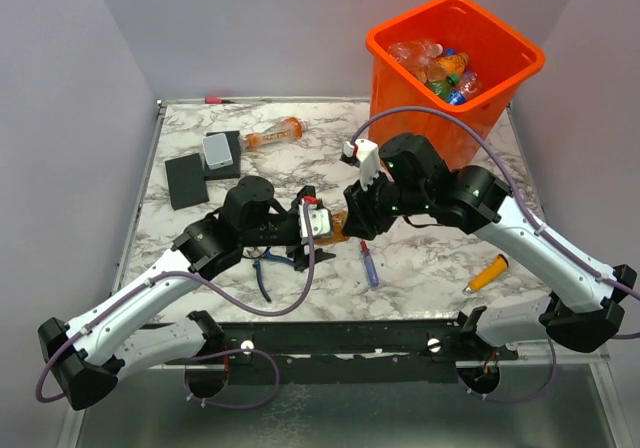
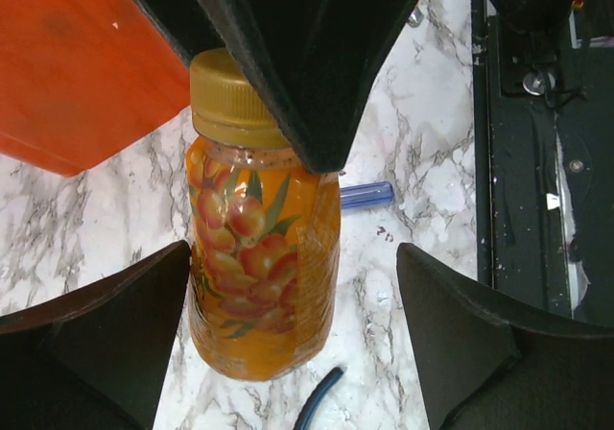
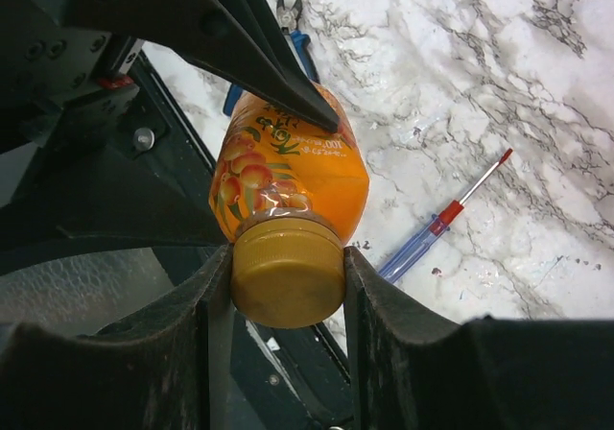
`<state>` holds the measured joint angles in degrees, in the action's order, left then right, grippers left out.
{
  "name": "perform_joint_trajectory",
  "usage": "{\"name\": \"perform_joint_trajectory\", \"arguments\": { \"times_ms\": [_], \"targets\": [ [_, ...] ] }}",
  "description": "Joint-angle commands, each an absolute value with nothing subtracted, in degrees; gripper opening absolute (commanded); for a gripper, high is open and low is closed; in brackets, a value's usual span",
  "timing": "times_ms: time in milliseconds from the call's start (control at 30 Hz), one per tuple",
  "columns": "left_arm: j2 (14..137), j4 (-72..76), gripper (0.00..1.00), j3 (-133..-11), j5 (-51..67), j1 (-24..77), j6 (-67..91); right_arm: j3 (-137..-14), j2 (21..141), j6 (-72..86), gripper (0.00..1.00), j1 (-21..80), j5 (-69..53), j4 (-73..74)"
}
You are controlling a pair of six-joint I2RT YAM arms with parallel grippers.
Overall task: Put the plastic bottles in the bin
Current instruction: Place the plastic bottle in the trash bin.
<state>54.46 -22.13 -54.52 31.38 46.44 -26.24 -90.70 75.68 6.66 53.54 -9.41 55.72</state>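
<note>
Right wrist: our right gripper [image 3: 286,269] pinches the orange juice bottle [image 3: 293,166] by its cap; left gripper [image 2: 293,262] spread wide, gripping nothing. Handover step; next the left gripper closes on the bottle.

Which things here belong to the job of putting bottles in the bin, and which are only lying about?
For the job:
- orange bottle, held at its cap by the right gripper
- lying bottle, left of the bin
- bottles in the bin
- orange bin

Only lying about:
- blue-handled pliers
- screwdriver
- yellow-handled tool
- black blocks
</note>
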Motion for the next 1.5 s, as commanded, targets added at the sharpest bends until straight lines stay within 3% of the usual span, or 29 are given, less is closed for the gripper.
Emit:
{"name": "perform_joint_trajectory", "arguments": {
  "times_ms": [0,200,400,433,533,633,867,1333,1467],
  "targets": [
    [56.09,-21.96,0.84,-53.71,25.59,48.35,-26.56,-93.36,76.44,5.27,0.0,53.61,-13.38,55.44],
    [56.85,-16.96,0.55,-52.78,22.15,48.69,-23.34,-94.05,76.25,5.7,0.0,53.61,-14.85,55.03],
    [56.25,-11.93,0.34,-50.49,21.27,48.76,-19.36,-95.71,75.45,6.84,0.02,53.61,-16.7,53.58],
    [55.88,-10.66,0.31,-50.08,21.27,48.7,-18.4,-95.48,75.04,7.27,0.13,53.61,-16.72,52.65],
    [54.64,-4.32,0.21,-48.19,21.27,48.7,-13.7,-93.6,72.84,8.33,0.6,53.62,-15.44,48.56],
    [53.39,5.05,0.01,-45.44,21.42,48.72,-5.78,-88.17,67.44,10.73,0.71,53.61,-10.53,40.05],
    [53.22,30.9,0.0,-36.95,21.79,48.72,18.5,-74.19,56.71,16.09,0.75,53.61,-2.9,19.85],
    [56.84,34.43,0.0,-40.17,23.34,48.78,25.93,-72.55,62.17,18.61,0.73,53.61,2.72,13.19],
    [56.05,34.45,0.0,-39.92,22.32,48.77,25.84,-73.21,63.49,18.39,0.61,53.61,2.01,14.23]
  ]
}}
